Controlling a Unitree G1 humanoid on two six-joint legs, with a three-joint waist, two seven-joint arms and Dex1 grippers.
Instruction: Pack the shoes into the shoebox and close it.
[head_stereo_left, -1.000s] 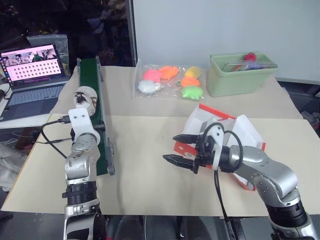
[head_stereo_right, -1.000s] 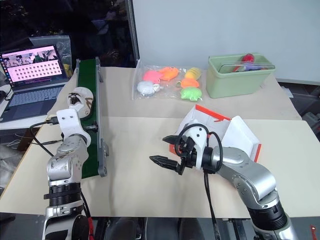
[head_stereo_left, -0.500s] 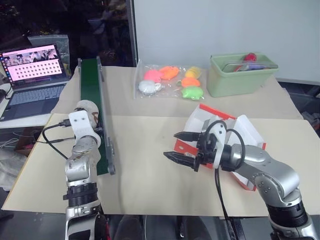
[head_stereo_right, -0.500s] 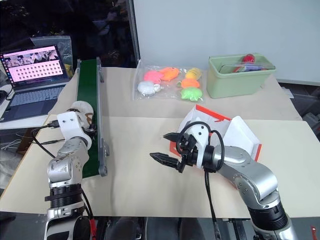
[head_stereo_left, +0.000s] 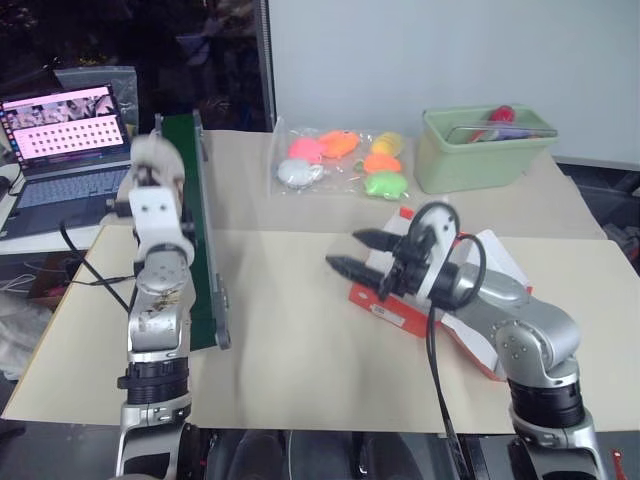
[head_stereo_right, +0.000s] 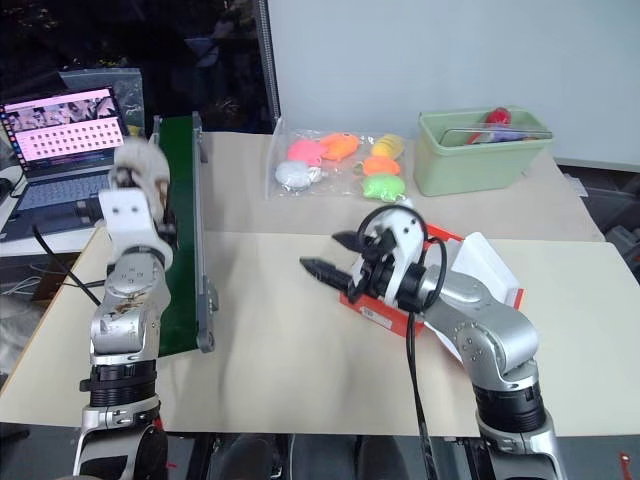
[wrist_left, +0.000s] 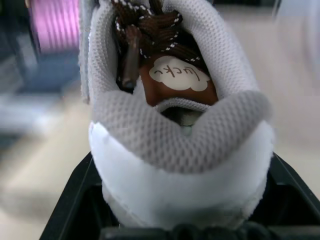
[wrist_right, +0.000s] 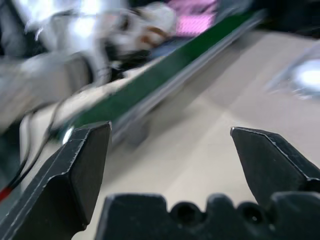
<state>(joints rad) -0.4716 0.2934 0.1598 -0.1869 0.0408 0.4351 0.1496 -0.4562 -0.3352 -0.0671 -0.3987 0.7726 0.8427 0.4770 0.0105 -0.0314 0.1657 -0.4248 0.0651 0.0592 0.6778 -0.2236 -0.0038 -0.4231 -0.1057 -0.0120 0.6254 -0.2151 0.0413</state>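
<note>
Left pincer (wrist_left: 182, 220) is clenched on the heel of a cream lace-up sneaker with brown laces (wrist_left: 180, 125), held up beside the green conveyor belt (head_stereo_left: 195, 240); right pincer (head_stereo_right: 328, 254) hangs released just before the orange-red cardboard shoebox (head_stereo_right: 455, 285). You must carry the sneaker across the table (head_stereo_left: 290, 340) to the box. Toy bag (head_stereo_left: 340, 160) and pale green bin (head_stereo_left: 480, 150) sit clear.

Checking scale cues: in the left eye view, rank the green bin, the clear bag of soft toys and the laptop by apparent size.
1. Clear bag of soft toys and green bin: look about alike, so not ranked.
2. Laptop: cut off by the frame edge, so unsure.
</note>
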